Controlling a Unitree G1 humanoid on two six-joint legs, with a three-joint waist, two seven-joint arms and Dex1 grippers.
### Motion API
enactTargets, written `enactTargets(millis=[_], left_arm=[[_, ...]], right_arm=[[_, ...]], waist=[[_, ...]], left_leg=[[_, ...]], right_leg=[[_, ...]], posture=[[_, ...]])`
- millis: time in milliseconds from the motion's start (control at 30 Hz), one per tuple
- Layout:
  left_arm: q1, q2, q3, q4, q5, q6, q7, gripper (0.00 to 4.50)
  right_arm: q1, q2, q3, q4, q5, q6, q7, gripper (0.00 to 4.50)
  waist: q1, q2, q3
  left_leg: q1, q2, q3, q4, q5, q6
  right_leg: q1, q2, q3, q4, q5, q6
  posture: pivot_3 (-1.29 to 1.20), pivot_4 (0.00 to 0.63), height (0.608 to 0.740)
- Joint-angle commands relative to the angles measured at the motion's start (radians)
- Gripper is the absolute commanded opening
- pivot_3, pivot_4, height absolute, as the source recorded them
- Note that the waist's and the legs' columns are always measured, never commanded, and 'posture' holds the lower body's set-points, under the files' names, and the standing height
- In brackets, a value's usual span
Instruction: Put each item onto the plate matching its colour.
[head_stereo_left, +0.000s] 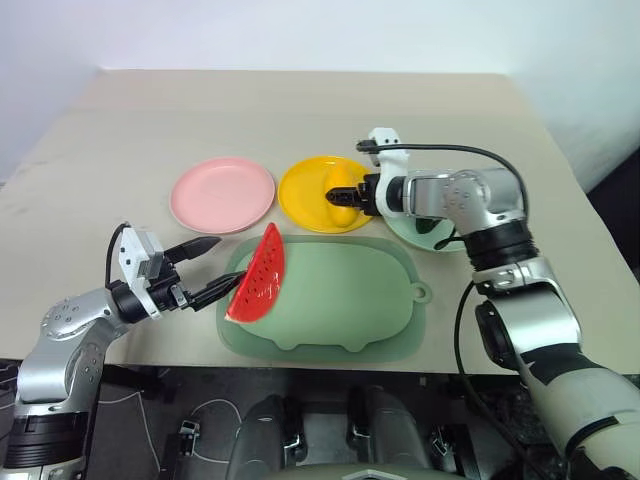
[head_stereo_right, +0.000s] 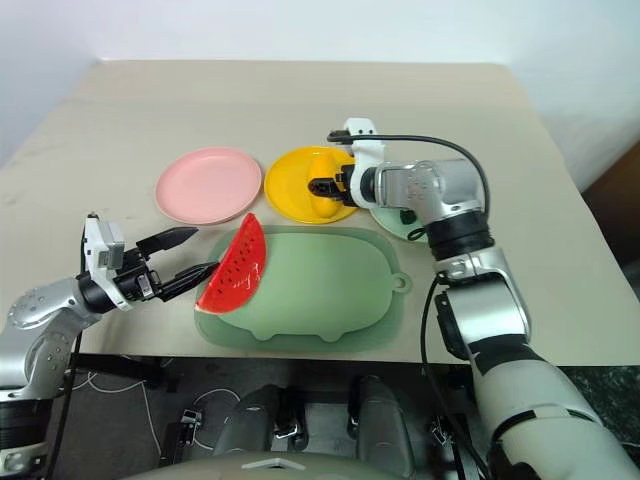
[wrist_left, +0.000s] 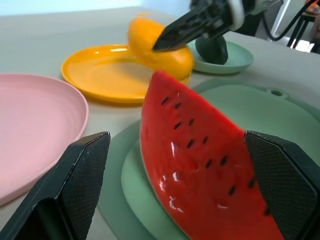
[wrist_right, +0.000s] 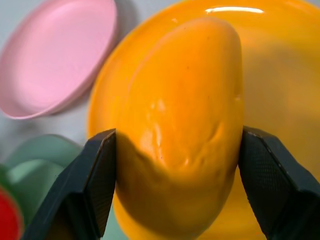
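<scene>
My right gripper holds the mango right over the yellow plate, by the desk's middle. My left gripper is wide open.

We see the upper part of the table bare, so a hand has open room above the row of plates. In the middle of the frame, the right gripper clamps the mango over the yellow plate, and its arm crosses the mint plate, blocking that side. The pink plate at centre left lies uncovered and reachable from above. At lower left, the left gripper, fingers spread wide, flanks the watermelon wedge standing on the mat's left edge; the mat's right half is free.
</scene>
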Motion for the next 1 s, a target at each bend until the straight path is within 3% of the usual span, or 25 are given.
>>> enactTargets(millis=[33, 133, 267, 467, 567, 767, 900, 1000], left_arm=[[0.02, 0.009, 0.043, -0.06, -0.022, -0.006, 0.015, 4.5], [0.03, 0.01, 0.055, -0.071, -0.025, -0.003, 0.022, 4.5], [0.041, 0.015, 0.067, -0.068, -0.028, -0.009, 0.018, 4.5], [0.045, 0.022, 0.08, -0.055, -0.027, -0.014, 0.01, 4.5], [0.042, 0.026, 0.084, -0.052, -0.03, -0.016, 0.007, 4.5], [0.043, 0.024, 0.08, -0.054, -0.032, -0.018, 0.0, 4.5], [0.036, 0.025, 0.073, -0.062, -0.034, -0.008, 0.003, 4.5], [0.029, 0.027, 0.07, -0.066, -0.037, 0.001, 0.006, 4.5]], right_arm=[[-0.087, 0.056, -0.002, 0.123, -0.091, -0.12, 0.072, 3.22], [-0.124, 0.09, -0.015, 0.22, -0.153, -0.189, 0.112, 3.22], [-0.159, 0.11, -0.039, 0.3, -0.203, -0.224, 0.151, 4.46], [-0.18, 0.093, -0.079, 0.272, -0.241, -0.208, 0.212, 4.46], [-0.112, 0.041, -0.087, 0.053, -0.214, -0.143, 0.283, 4.46], [0.203, -0.045, -0.143, -0.495, -0.12, -0.102, 0.349, 4.46], [0.382, -0.037, -0.207, -0.744, -0.059, -0.169, 0.346, 4.46], [0.483, -0.08, -0.179, -0.875, -0.058, -0.166, 0.362, 4.46]], waist=[[-0.004, 0.0, 0.0], [-0.007, 0.0, 0.0], [-0.005, 0.0, 0.0], [-0.011, 0.0, 0.0], [-0.01, 0.0, 0.0], [0.0, -0.001, -0.001], [0.004, 0.0, 0.0], [0.005, -0.001, -0.001]], left_leg=[[0.0, 0.0, 0.0, 0.0, 0.0, 0.0], [0.0, 0.0, 0.0, 0.0, 0.0, -0.001], [0.0, 0.0, 0.0, 0.0, 0.0, -0.001], [0.0, 0.0, 0.0, 0.001, 0.0, -0.001], [-0.001, 0.0, -0.001, 0.001, 0.0, -0.001], [-0.001, 0.0, -0.002, 0.001, 0.0, -0.001], [-0.001, 0.0, -0.002, 0.002, 0.0, -0.001], [-0.001, 0.0, -0.002, 0.002, 0.0, -0.001]], right_leg=[[0.0, 0.0, 0.0, 0.0, 0.0, 0.0], [0.0, 0.0, 0.0, 0.001, 0.0, 0.0], [0.0, 0.0, 0.0, 0.001, 0.0, 0.0], [-0.001, -0.001, 0.0, 0.002, 0.0, 0.0], [-0.001, -0.001, 0.0, 0.002, 0.0, 0.0], [-0.001, -0.002, 0.0, 0.002, 0.0, 0.0], [-0.001, -0.002, 0.0, 0.002, 0.0, 0.0], [-0.001, -0.002, 0.0, 0.002, 0.0, 0.0]], posture=[[0.0, 0.15, 0.696], [0.0, 0.15, 0.696], [0.0, 0.15, 0.696], [0.0, 0.15, 0.696], [0.0, 0.15, 0.696], [0.0, 0.15, 0.696], [0.0, 0.15, 0.696], [0.0, 0.15, 0.696]])
